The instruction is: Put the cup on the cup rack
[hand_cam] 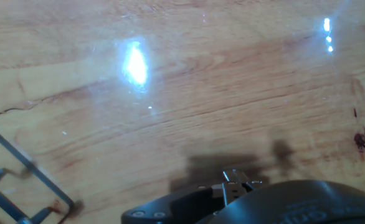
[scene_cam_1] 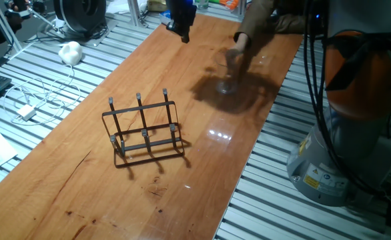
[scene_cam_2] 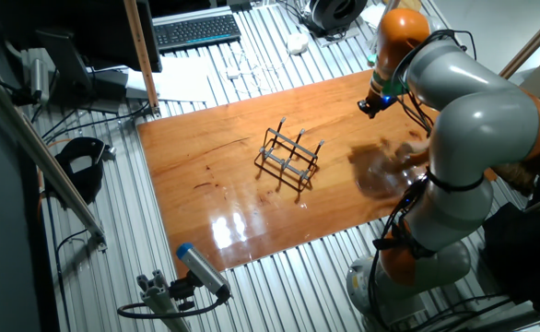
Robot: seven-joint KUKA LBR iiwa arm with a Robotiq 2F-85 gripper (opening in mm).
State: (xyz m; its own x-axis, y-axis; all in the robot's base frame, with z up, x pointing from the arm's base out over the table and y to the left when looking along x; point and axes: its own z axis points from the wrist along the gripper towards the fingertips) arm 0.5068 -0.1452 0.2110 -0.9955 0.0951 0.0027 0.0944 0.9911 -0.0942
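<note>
The cup rack (scene_cam_1: 144,130), dark wire with upright pegs, stands in the middle of the wooden table; it also shows in the other fixed view (scene_cam_2: 290,157), and its corner shows at the lower left of the hand view (hand_cam: 8,183). The clear cup (scene_cam_1: 227,77) is a faint blur on the table to the right of the rack, with a person's hand (scene_cam_1: 241,41) on it. My gripper (scene_cam_1: 181,28) hangs high over the far end of the table, well away from both, and is empty. Its fingers are too dark to make out. The cup is not in the hand view.
The person's arm reaches in over the table's far right edge. My arm's base (scene_cam_1: 335,133) stands off the table's right side. A white object (scene_cam_1: 70,52) and a cable with an adapter (scene_cam_1: 25,112) lie on the slatted surface to the left. A keyboard (scene_cam_2: 196,30) lies beyond.
</note>
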